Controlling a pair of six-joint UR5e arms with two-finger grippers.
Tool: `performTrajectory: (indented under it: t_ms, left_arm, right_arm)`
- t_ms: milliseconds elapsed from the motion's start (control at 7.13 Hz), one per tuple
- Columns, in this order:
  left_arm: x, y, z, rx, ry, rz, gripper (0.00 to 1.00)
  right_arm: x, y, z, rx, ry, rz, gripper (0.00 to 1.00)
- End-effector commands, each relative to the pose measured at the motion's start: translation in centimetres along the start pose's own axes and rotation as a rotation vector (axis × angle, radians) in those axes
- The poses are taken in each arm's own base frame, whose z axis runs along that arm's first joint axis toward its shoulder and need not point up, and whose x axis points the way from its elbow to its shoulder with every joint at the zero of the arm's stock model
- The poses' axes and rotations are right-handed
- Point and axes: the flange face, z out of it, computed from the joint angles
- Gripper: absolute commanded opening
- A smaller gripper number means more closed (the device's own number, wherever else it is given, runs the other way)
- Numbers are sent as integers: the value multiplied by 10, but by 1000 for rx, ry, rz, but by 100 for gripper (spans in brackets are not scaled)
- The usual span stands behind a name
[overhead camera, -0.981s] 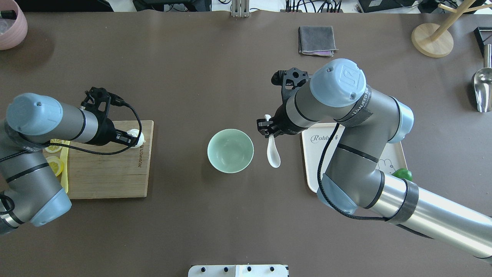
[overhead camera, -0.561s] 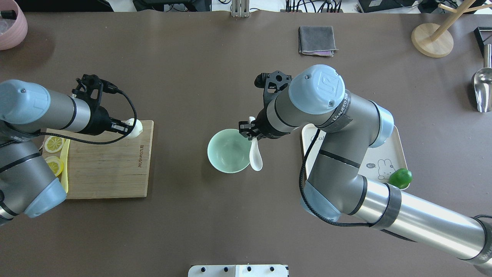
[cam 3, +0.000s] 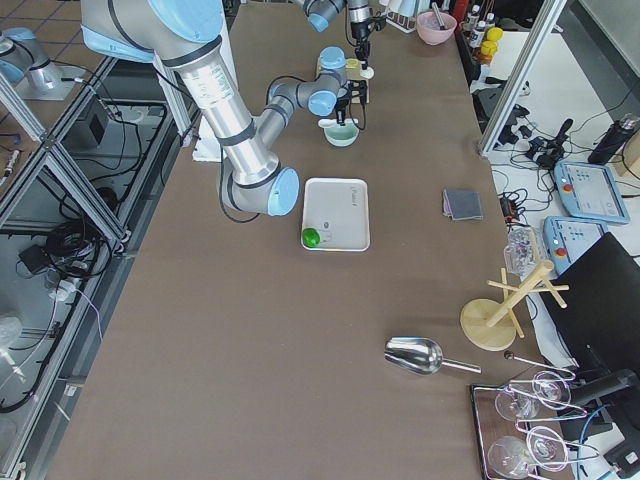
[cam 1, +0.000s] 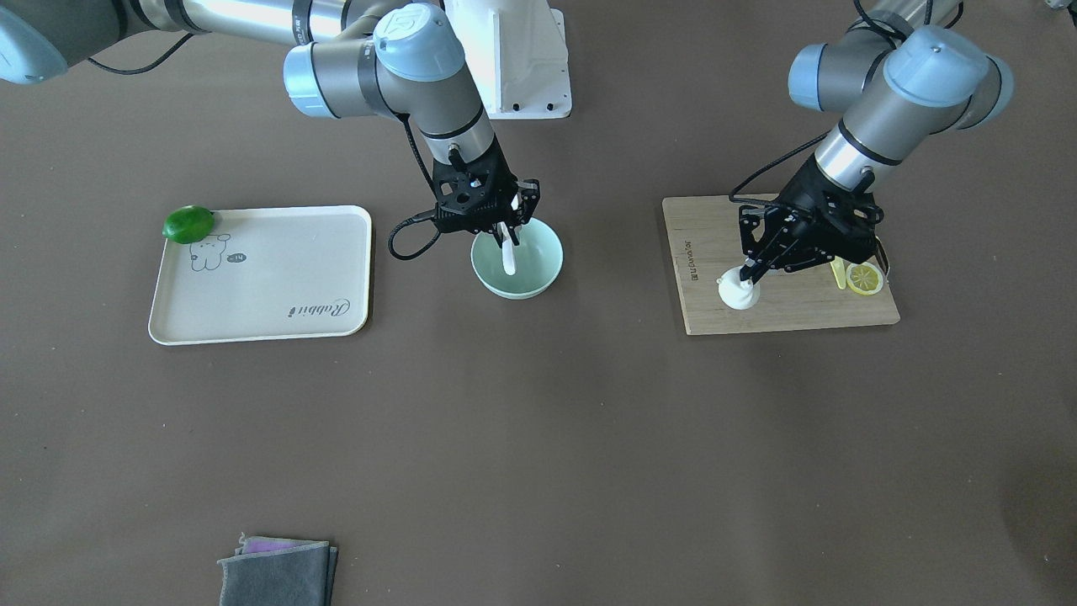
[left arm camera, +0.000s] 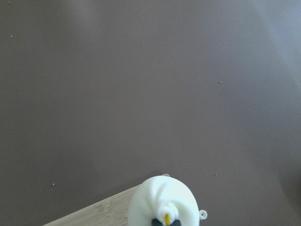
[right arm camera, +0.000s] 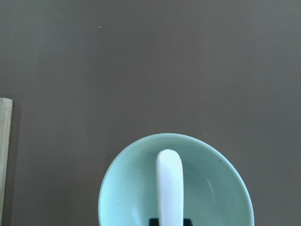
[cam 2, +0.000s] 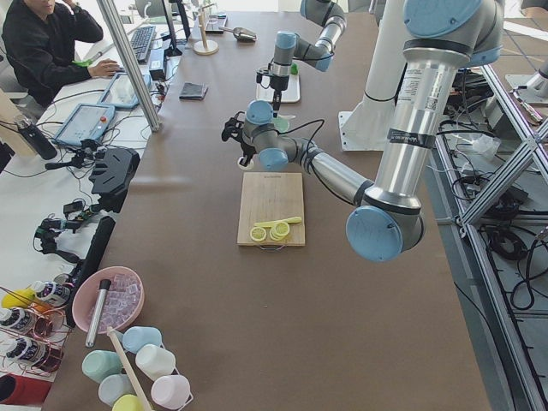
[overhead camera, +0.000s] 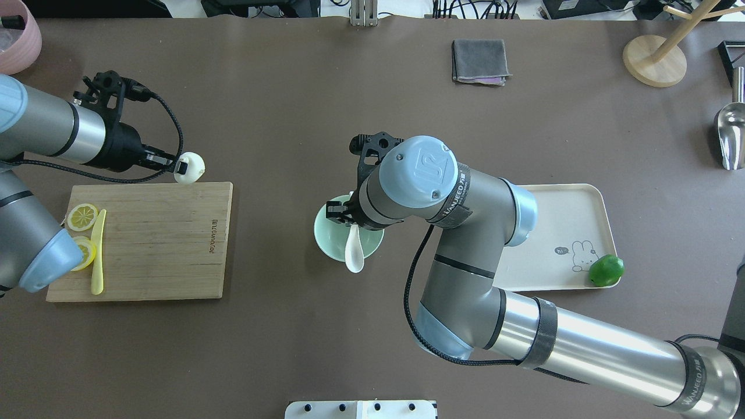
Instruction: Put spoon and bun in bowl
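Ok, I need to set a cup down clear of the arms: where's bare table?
Bare: between the cutting board and the bowl, and beyond towards the grey cloth. Crowded: over the bowl, where the right gripper holds the spoon, and the board's corner under the left gripper and bun.

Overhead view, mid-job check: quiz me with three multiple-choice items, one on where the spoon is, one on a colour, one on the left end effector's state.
1. Where is the spoon?
A. Lying on the wooden board.
B. Over the bowl, in the right end effector.
C. Beside the grey cloth.

2. What colour is the round fruit on the tray?
A. Red.
B. Yellow.
C. Green.

3. What is the left end effector doing?
A. Shut on the bun.
B. Open and empty.
C. Shut on the yellow knife.

Answers: B, the right wrist view shows the spoon above the bowl's hollow; C, it is bright green at the tray's corner; A, the bun sits clamped at its tip.
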Motion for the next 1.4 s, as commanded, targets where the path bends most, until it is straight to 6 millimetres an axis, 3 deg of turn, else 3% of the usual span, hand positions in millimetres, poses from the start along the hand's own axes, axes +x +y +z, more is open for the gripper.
performTrajectory:
  t_ms: [0,280,561,701,1121,1262]
  left_arm:
    - [1,-2,-1,2,3,1,0]
    - [-2,0,4,-7,-4,-6,0]
    - [-3,-6,11,-8,-8,-8,0]
    - [-5,-6,15,-10,-7,-7,0]
    - [-6,-6,15,-9,-7,-8,0]
    - [-6,-6,16,-9,-9,-9,0]
  right_arm:
    - [-12,22,9,20,0,16,0]
    - [-20,10,0,48,-3,10,0]
    - [-3,-26,-2,89,24,16,0]
    - [3,-34,3,94,42,8,0]
    - [-6,-42,14,94,57,21,0]
    - [-9,-43,12,95,53,18,27]
